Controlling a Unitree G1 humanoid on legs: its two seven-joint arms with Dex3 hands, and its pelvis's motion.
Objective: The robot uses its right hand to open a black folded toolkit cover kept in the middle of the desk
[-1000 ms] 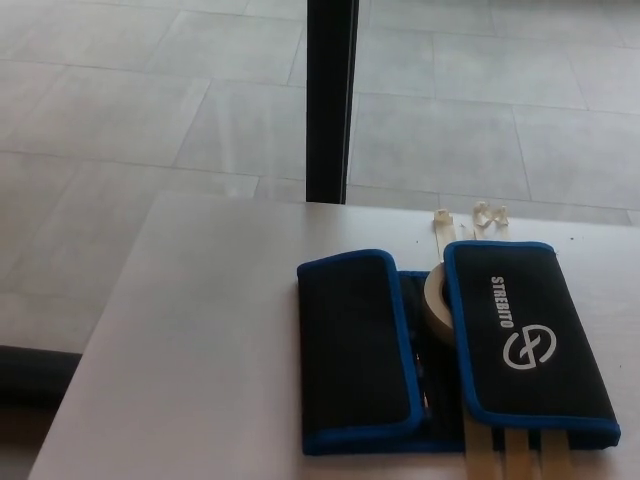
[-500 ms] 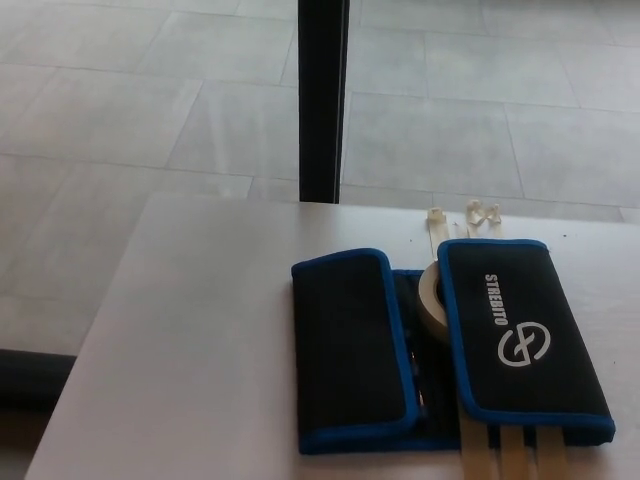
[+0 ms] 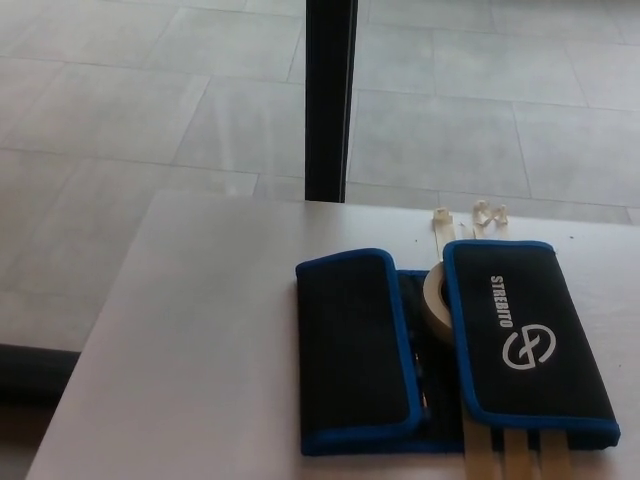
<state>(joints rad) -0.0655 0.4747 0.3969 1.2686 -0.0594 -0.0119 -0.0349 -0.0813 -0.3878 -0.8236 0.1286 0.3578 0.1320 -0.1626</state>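
A: Fingers: I see neither hand in my head view, so I cannot tell their state.

B: And the toolkit cover (image 3: pixel 440 350)?

A: It lies on the white desk (image 3: pixel 200 350), both blue-edged flaps folded inward; a tape roll (image 3: pixel 437 303) shows between them. Pale ties (image 3: pixel 508 455) protrude below.

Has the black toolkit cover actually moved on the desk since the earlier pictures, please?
No. The toolkit cover keeps its place against the desk's far edge and the cable ties; only the camera swayed.
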